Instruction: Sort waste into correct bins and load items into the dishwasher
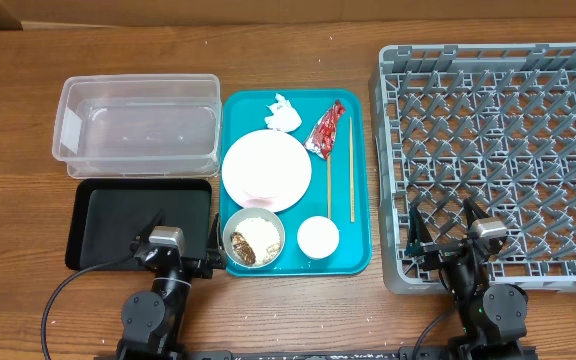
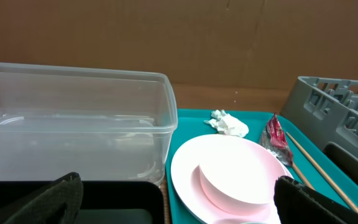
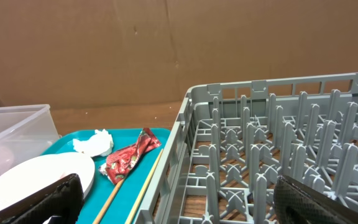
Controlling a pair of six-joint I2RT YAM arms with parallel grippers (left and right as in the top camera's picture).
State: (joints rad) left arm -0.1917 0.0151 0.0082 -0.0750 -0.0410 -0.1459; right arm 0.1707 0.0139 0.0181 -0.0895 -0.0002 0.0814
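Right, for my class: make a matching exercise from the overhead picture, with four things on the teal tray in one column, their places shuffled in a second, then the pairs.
Things
1. napkin
2. red wrapper
3. bowl
4. cup

Places on the teal tray
A. robot's end, closest to the black tray
B. alongside the chopsticks, at their far ends
C. far end, beyond the plate
D. robot's end, right of the bowl

Pairs: 1-C, 2-B, 3-A, 4-D

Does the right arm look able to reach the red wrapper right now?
Probably yes. The red wrapper lies uncovered at the far right of the teal tray; the open right tool would only cross the left wall of the dish rack.
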